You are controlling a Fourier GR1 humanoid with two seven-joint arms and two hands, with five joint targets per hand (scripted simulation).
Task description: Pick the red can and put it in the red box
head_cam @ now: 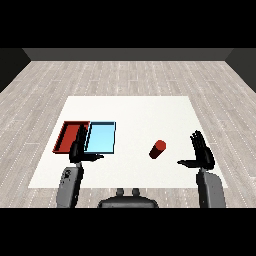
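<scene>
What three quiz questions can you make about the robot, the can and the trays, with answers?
1. True or false: the red can stands inside the red tray.
2. Which hand is nearer the can: A) left hand, B) right hand?
3. Fill in: the tray next to the red one is light ____.

Key: 1. False; it stands on the white table, right of both trays. 2. B. 3. blue.

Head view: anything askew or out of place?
No: the red can stands upright on the white table, right of the light blue tray. Neither hand touches it. Both trays sit square, side by side.
</scene>
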